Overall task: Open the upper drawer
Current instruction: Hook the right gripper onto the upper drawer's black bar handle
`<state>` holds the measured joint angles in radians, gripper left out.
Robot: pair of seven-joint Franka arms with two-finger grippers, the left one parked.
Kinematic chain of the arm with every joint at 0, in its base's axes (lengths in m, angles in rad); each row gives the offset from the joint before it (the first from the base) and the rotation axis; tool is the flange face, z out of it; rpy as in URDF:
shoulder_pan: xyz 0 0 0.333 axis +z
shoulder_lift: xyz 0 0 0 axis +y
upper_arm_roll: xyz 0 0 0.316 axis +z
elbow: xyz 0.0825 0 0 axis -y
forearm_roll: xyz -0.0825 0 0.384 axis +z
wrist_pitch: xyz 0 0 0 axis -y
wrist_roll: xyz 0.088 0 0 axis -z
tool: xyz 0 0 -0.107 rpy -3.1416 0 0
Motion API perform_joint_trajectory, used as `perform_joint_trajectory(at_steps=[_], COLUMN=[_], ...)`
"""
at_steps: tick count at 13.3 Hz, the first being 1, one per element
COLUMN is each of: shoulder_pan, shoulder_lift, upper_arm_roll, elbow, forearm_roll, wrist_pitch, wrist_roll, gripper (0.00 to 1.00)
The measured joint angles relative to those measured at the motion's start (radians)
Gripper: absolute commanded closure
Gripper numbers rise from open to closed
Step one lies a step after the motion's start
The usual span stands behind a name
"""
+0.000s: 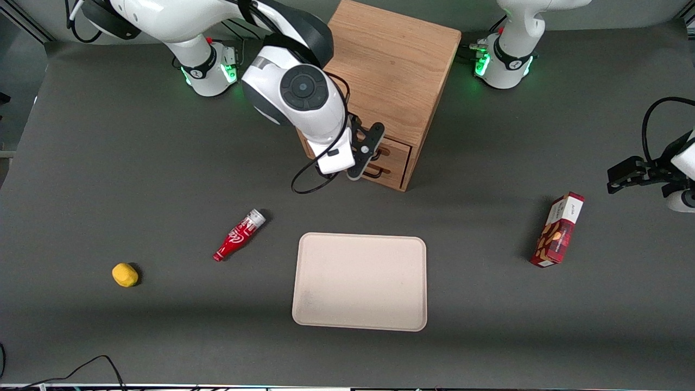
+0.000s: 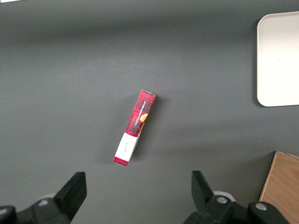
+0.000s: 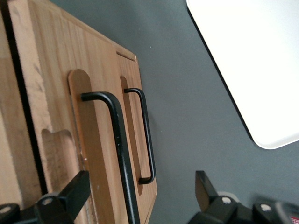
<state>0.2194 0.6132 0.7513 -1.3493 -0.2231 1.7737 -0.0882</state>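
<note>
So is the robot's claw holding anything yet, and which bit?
Nothing yet. The gripper is open in front of the oak cabinet, its fingers either side of the upper drawer's handle but not closed on it.

The working arm is glossy white with dark grey joint collars and a round dark grey cap on its wrist. Its base glows green. A black cable loops below the wrist. The gripper (image 1: 365, 157), in front of the cabinet, is black, with silver screws and spread black fingers (image 3: 70, 196).
</note>
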Motion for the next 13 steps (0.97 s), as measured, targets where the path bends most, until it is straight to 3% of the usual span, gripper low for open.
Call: perform_joint_trajectory(at_steps=[7, 13], shoulder_pan=[-0.013, -0.031], shoulder_lift=[0.01, 0.029], upper_arm_roll=[-0.008, -0.014], elbow=[-0.029, -0.039], forearm_roll=[-0.058, -0.063], wrist_pitch=[0.036, 0.071], wrist_roll=[-0.055, -0.093], gripper=[0.0, 0.0])
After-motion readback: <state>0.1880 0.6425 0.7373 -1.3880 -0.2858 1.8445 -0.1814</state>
